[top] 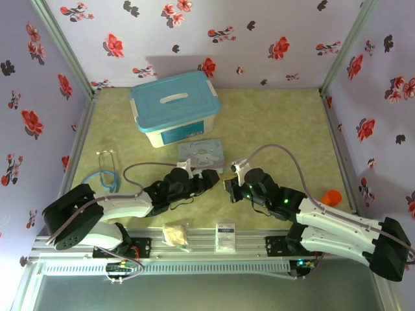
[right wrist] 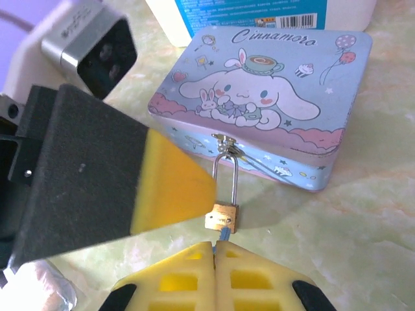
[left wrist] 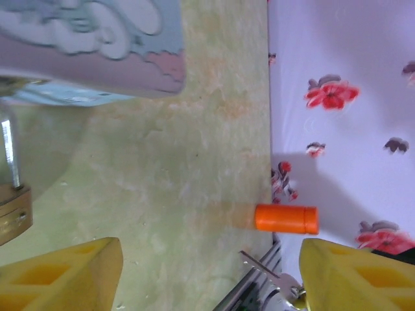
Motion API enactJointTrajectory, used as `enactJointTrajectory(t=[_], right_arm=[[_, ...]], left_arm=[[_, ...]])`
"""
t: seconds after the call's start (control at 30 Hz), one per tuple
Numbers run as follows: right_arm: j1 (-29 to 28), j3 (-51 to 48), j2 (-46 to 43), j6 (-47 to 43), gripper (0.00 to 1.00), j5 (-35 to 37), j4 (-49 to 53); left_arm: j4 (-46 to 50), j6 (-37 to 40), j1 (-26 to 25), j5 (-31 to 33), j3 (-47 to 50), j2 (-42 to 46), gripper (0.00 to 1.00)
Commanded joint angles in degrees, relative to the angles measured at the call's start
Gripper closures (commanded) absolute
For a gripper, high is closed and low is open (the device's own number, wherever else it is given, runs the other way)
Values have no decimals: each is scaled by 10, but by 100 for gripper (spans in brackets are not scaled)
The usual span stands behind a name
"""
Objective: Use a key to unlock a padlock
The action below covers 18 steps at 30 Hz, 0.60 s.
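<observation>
The left arm (top: 120, 207) and right arm (top: 331, 223) wear white shells, black joints and grey cables (top: 279, 148); yellow honeycombed pads (right wrist: 194, 256) line black jaws

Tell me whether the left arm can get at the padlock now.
Probably yes: the open left claw has a fingertip right beside the padlock, nothing between. The right claw, holding the key, crowds only its underside.

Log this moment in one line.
right gripper: shut on key, under padlock | left gripper: open, beside padlock | padlock: shackle closed, hanging on tin
</observation>
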<state>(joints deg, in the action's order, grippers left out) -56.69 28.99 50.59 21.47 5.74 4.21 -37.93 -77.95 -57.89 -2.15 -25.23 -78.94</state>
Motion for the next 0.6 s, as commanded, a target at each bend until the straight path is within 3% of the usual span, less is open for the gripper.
enactJointTrajectory(t=[0.0,0.2,0.33,0.43,0.57], right_arm=[[-6,-10,-9,8,100,26,-70],[-23,-24,20,7,100,35,-160],[-40,-28,38,3,100,56,-192],[-46,-27,46,3,100,63,-195],[-49,-35,41,4,100,71,-189]], left_arm=[[-142,-113,2,26,26,-11,26],[-346,-225,-2,25,39,-99,22],[-363,-254,-6,27,27,-121,24],[-360,-240,-7,54,31,-102,32],[-358,-241,-1,39,26,-97,49]])
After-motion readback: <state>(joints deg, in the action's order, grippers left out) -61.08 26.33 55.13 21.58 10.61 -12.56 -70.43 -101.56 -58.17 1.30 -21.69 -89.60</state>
